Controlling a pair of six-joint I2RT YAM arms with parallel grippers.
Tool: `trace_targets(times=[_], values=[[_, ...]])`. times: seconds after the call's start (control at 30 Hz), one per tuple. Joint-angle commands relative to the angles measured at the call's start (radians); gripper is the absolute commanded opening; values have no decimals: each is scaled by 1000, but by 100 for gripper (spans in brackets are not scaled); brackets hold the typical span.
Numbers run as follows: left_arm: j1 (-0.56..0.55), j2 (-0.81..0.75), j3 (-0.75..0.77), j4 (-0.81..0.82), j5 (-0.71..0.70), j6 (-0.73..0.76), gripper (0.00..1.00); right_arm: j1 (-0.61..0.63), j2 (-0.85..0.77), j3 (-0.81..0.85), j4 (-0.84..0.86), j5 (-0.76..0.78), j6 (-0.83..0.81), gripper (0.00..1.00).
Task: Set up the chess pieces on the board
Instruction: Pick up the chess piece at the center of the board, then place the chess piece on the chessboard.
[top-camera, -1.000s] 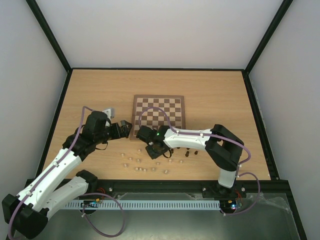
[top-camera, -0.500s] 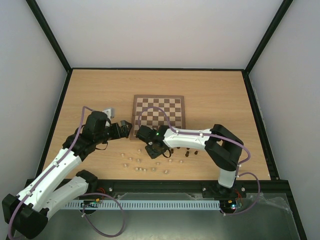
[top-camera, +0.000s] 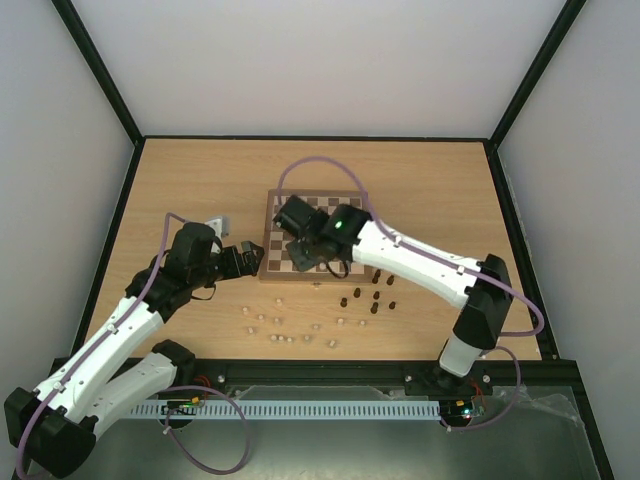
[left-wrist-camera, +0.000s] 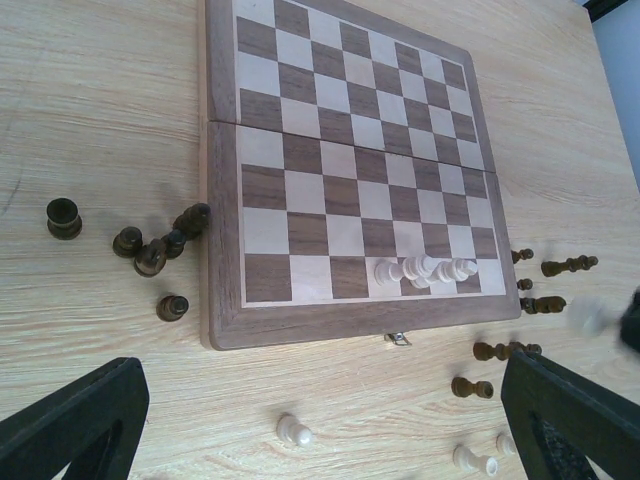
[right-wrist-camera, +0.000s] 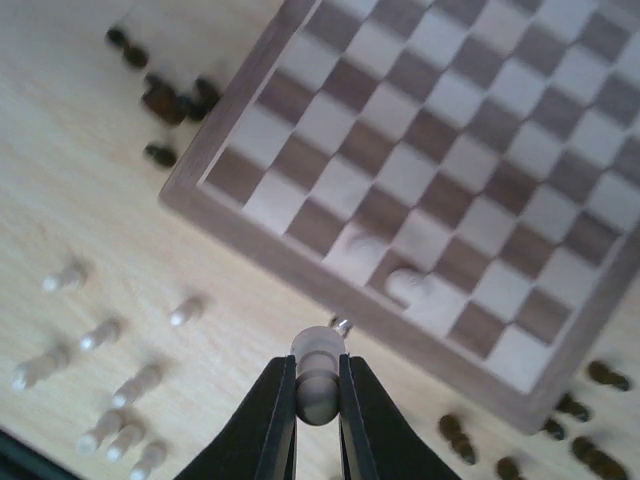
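Observation:
The board (top-camera: 323, 202) lies mid-table, with a few pale chess pieces (left-wrist-camera: 425, 270) standing close together on its near row. My right gripper (right-wrist-camera: 318, 390) is shut on a pale chess piece (right-wrist-camera: 318, 352) and hovers just off the board's (right-wrist-camera: 420, 170) near border, above the small metal clasp. From above, my right gripper (top-camera: 300, 258) sits over the board's near left part. My left gripper (left-wrist-camera: 320, 420) stands wide open with nothing in it, low over the table short of the board (left-wrist-camera: 350, 150). It (top-camera: 250, 258) sits just left of the board's near corner.
Loose pale pieces (top-camera: 280, 325) lie scattered on the table in front of the board, and one (left-wrist-camera: 295, 432) lies between my left fingers. Dark pieces (top-camera: 372, 298) stand at the near right. More dark pieces (left-wrist-camera: 150, 245) cluster by the board's left edge.
My right gripper shut on a pale piece among the loose ones on the table. It then rose and swung forward to the board's near edge. The left arm has stayed still.

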Motion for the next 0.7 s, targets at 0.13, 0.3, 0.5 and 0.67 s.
trace_targets(times=[0.13,0.3,0.5,0.67], values=[[6,11,-1,21,-5,9,99,-174,99,178,-177,49,-91,11],[7,23,9,17,1,21,100,-237,188,228,-151,10,-95,11],[7,23,14,8,3,30,100,-246,253,234,-112,-25,-96,11],[7,19,13,6,5,32,100,-246,272,195,-83,-45,-93,11]])
